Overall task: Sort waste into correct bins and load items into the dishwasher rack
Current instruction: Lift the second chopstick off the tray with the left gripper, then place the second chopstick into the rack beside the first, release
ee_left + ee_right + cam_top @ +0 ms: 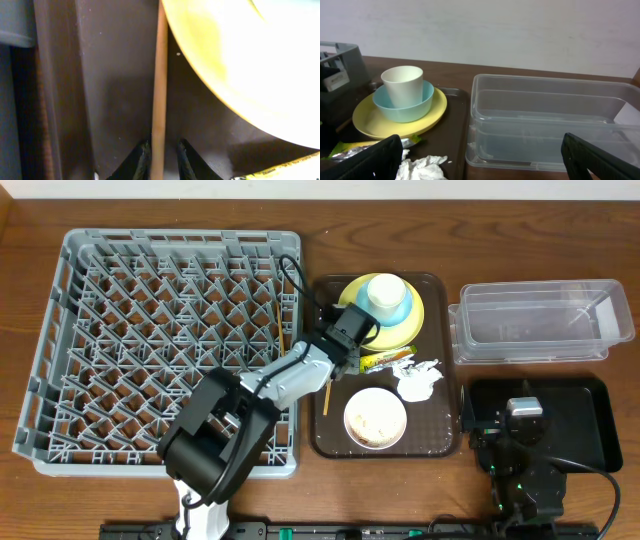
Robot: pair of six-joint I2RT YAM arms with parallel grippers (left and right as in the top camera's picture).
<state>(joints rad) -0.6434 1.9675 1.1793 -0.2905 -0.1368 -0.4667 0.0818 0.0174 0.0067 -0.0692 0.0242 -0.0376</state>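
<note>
Firstly, dishwasher rack (60,380): far left; one chopstick (281,328) already lies at its right side.
Left gripper (164,150): over the left edge of the brown tray (440,435); jaws narrowly apart, straddling the second chopstick (327,393). One finger (141,161) sits against it and a sliver of gap shows at the other, so it is not clamped.
Second chopstick: flat on the tray floor, running near to far, just left of the yellow plate (418,320).
Step in hand (judged): grasping this chopstick for the rack.
Method advised: centre the stick between the pads and close fully. A thin round stick may roll or pivot. Lift straight up before swinging left, clear of the plate rim.
Waste: wrapper (383,361) and napkin (418,380) on the tray, white bowl (375,418) near them.
Clear tub (530,340): far right.
Right gripper (481,145): jaws wide apart, holding nothing, over the black tray (585,405).
</note>
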